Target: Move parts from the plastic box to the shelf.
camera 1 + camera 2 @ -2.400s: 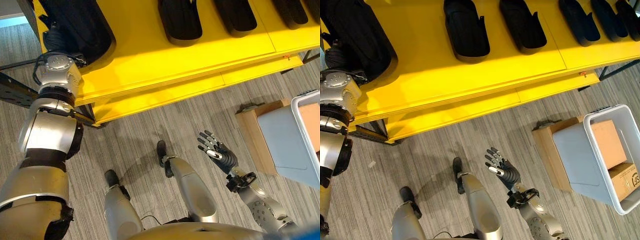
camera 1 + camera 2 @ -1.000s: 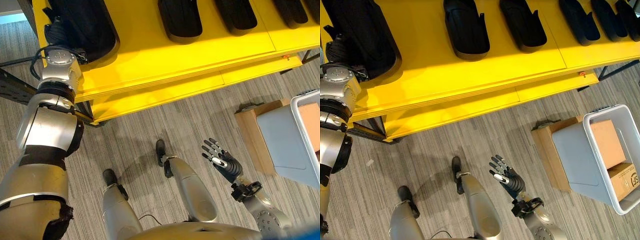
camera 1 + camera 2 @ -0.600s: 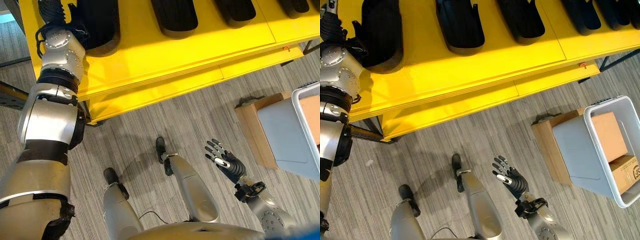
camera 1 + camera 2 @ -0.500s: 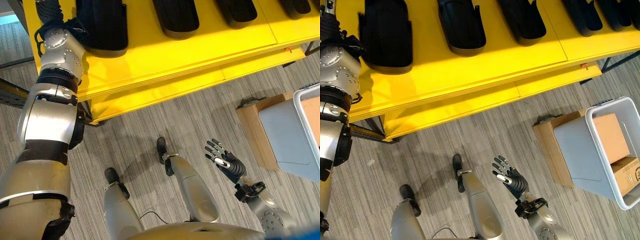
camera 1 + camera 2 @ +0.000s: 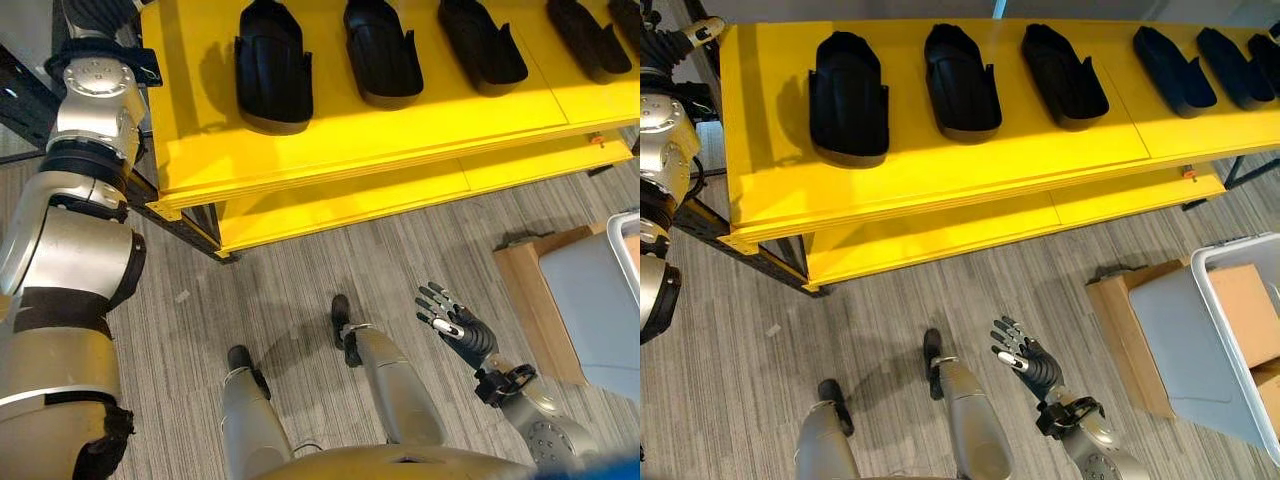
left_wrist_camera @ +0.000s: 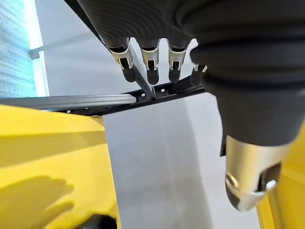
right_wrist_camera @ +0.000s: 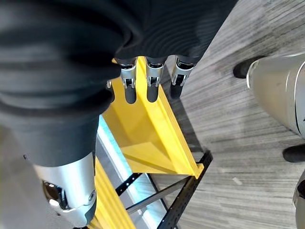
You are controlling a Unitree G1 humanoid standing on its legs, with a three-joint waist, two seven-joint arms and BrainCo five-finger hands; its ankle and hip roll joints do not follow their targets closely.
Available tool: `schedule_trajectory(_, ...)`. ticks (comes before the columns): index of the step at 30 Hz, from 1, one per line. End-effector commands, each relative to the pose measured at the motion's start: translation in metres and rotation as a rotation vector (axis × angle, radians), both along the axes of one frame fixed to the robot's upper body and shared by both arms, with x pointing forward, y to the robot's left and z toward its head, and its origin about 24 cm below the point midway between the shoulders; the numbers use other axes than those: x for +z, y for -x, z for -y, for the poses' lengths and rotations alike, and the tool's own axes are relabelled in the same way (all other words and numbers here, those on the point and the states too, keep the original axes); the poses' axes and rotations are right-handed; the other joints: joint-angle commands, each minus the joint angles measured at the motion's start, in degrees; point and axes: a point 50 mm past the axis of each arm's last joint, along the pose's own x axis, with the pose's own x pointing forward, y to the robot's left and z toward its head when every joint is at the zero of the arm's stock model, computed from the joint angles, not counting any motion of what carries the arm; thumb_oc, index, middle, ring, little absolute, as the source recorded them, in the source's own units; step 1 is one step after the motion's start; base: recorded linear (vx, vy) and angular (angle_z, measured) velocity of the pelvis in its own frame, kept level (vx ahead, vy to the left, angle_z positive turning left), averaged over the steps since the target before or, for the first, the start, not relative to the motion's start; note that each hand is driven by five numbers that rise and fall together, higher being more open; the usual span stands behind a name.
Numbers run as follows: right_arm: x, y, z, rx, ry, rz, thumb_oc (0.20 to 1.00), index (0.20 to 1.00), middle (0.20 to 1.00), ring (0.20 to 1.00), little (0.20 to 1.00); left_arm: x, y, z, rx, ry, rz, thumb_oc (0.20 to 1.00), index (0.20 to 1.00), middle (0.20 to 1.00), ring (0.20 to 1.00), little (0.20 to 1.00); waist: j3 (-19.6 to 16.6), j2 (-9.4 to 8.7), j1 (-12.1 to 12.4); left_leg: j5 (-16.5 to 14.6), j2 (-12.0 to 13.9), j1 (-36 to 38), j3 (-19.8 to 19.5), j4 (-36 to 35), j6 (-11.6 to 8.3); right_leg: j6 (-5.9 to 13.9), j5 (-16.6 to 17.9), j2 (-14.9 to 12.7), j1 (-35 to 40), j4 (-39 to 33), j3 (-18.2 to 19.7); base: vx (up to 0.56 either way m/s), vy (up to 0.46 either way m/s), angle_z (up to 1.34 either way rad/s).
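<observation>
Several black moulded parts lie in a row on the yellow shelf (image 5: 940,170); the leftmost part (image 5: 848,95) rests near its left end. My left hand (image 6: 148,62) is open and holds nothing, raised past the shelf's left corner beside a black rail (image 6: 95,100). Low over the floor in front of the shelf, my right hand (image 5: 1025,362) is open with fingers spread and empty. The grey plastic box (image 5: 1200,330) stands at the right, tilted, with cardboard cartons (image 5: 1250,310) inside.
A brown cardboard box stands at the plastic box's left side. The shelf has a lower yellow level (image 5: 940,240) on a black frame (image 5: 185,225). Grey striped floor (image 5: 870,300) lies between me and the shelf.
The camera has shifted. My left hand has let go of the leftmost black part on the shelf and drawn away up and to the left. My right hand has sunk slightly.
</observation>
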Motion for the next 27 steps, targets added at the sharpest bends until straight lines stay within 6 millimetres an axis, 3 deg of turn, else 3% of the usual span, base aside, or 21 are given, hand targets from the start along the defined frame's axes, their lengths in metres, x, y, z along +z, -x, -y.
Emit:
schedule_trajectory(1,0.015,-0.008,0.0,0.037,-0.017,0.117,1.0,1.0,1.0,1.0,1.0,0.02,0.015,0.04,0.052,-0.753,0.063,1.0,1.0,1.0,1.0,1.0,4.24,-0.71,-0.8,1.13,3.93,0.85,-6.93,0.24,-3.47,7.04,-5.29,-7.28,6.15,2.07,3.47,-0.13,0.001,0.42)
schedule_trajectory(2,0.017,-0.01,0.001,0.039,-0.014,0.131,1.0,1.0,1.0,1.0,1.0,0.014,0.015,0.052,0.027,-0.862,0.056,1.0,1.0,1.0,1.0,1.0,4.69,-0.8,-0.54,2.92,3.48,0.4,-6.94,-0.24,-3.11,6.78,-3.67,-7.55,5.98,1.36,3.51,-0.14,0.022,0.49)
schedule_trajectory(6,0.021,-0.01,0.001,0.079,0.004,0.147,1.0,1.0,1.0,1.0,1.0,-0.017,0.01,0.051,0.058,-1.075,-0.062,1.0,1.0,1.0,1.0,1.0,6.11,-0.72,-0.29,2.92,3.23,2.06,-6.4,-0.14,-2.94,6.98,-3.61,-8.26,7.25,1.6,4.06,-0.08,0.047,0.12)
schedule_trajectory(11,0.024,-0.007,0.008,0.101,0.033,0.151,1.0,1.0,1.0,1.0,1.0,-0.042,0.004,0.073,0.064,-1.473,-0.129,1.0,1.0,1.0,1.0,1.0,6.62,-0.69,-0.46,2.85,3.02,2.16,-5.99,0.11,-3.06,7.21,-3.51,-8.58,6.82,2.0,4.53,-0.04,0.015,-0.02)
schedule_trajectory(14,0.026,-0.006,0.011,0.099,0.039,0.157,1.0,1.0,1.0,1.0,1.0,-0.057,0.002,0.075,0.036,-1.574,-0.184,1.0,1.0,1.0,1.0,1.0,6.46,-0.72,-0.61,2.88,3.19,1.95,-5.63,0.27,-3.1,7.36,-3.28,-8.48,6.37,1.96,4.86,0.01,0.009,-0.01)
schedule_trajectory(15,0.026,-0.005,0.013,0.093,0.044,0.156,1.0,1.0,1.0,1.0,1.0,-0.062,0.001,0.076,0.018,-1.573,-0.2,1.0,1.0,1.0,1.0,1.0,6.33,-0.51,-0.61,1.21,3.41,2.46,-5.66,0.64,-3.36,7.68,-4.76,-8.42,6.74,2.51,4.9,0.07,0.017,-0.07)
schedule_trajectory(17,0.027,-0.006,0.013,0.092,0.044,0.162,1.0,1.0,1.0,1.0,1.0,-0.064,-0.001,0.073,0.039,-1.565,-0.219,1.0,1.0,1.0,1.0,1.0,6.39,-0.64,-0.77,2.87,3.28,1.65,-5.44,0.33,-3.04,7.42,-3.24,-8.4,5.72,2.11,5.14,-0.01,0.008,-0.08)
schedule_trajectory(19,0.027,-0.005,0.014,0.09,0.046,0.16,1.0,1.0,1.0,1.0,1.0,-0.067,-0.002,0.07,0.05,-1.55,-0.236,1.0,1.0,1.0,1.0,1.0,6.06,-0.46,-0.88,1.32,3.51,2.11,-5.4,0.55,-3.32,7.74,-4.68,-8.35,6.07,2.56,5.06,-0.01,0.002,-0.11)
schedule_trajectory(20,0.027,-0.005,0.015,0.086,0.044,0.163,1.0,1.0,1.0,1.0,1.0,-0.066,-0.003,0.071,0.051,-1.544,-0.233,1.0,1.0,1.0,1.0,1.0,6.15,-0.63,-0.97,3.01,3.34,1.34,-5.22,0.18,-3.07,7.46,-3.2,-8.42,5.31,2.09,5.24,0.0,0.0,-0.12)
schedule_trajectory(21,0.027,-0.004,0.015,0.083,0.042,0.158,1.0,1.0,1.0,1.0,1.0,-0.065,-0.004,0.068,0.069,-1.524,-0.242,1.0,1.0,1.0,1.0,1.0,5.73,-0.36,-1.16,1.32,3.58,1.8,-5.22,0.67,-3.42,7.72,-4.78,-8.31,5.48,2.83,5.14,0.01,0.004,-0.09)
schedule_trajectory(27,0.025,-0.002,0.017,0.08,0.04,0.146,1.0,1.0,1.0,1.0,1.0,-0.058,-0.008,0.064,0.111,-1.489,-0.251,1.0,1.0,1.0,1.0,1.0,5.05,-0.13,-1.43,1.39,3.7,1.19,-5.24,0.94,-3.47,7.71,-5.07,-8.11,4.7,3.53,5.26,0.02,-0.002,-0.02)
